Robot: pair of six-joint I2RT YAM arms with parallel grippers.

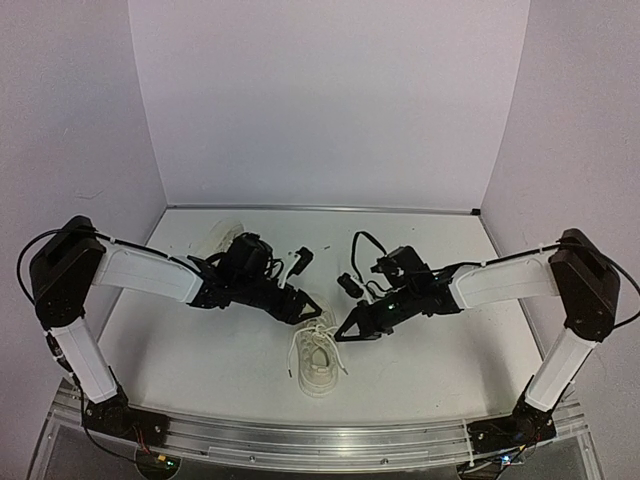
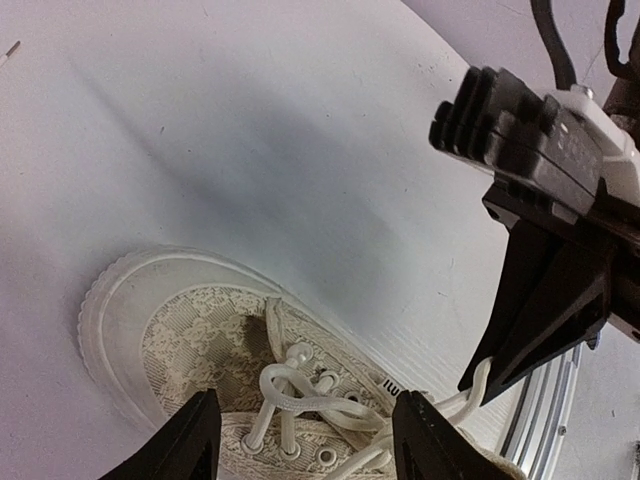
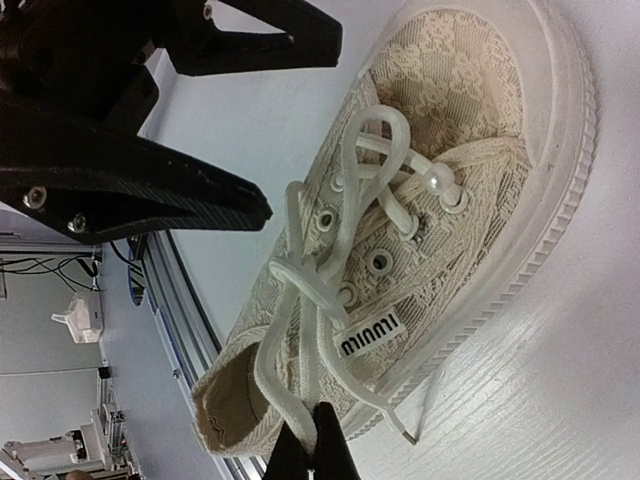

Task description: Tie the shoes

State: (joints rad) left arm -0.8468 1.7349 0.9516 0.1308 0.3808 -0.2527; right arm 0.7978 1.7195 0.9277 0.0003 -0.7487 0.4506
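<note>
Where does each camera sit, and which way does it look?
Top external: above and behind, looking down at the table, sneaker, left arm, right arm, left gripper and right gripper.
Left wrist: on the left arm, looking down between its open fingers at the sneaker's toe.
Right wrist: on the right arm, looking past its gripper, shut on a lace, at the sneaker's laced top.
Shared: both wrist views show the sneaker and the opposite gripper.

White table (image 1: 200,340), walled on three sides. One cream shoe (image 1: 315,365) at the near centre, toe toward the arms, laces (image 1: 325,328) loose at its far end. Left gripper (image 1: 311,306) and right gripper (image 1: 346,330) meet just above the laces. Second shoe (image 1: 221,236) far left, partly hidden behind the left arm. Metal rail (image 1: 300,438) along the near edge.
</note>
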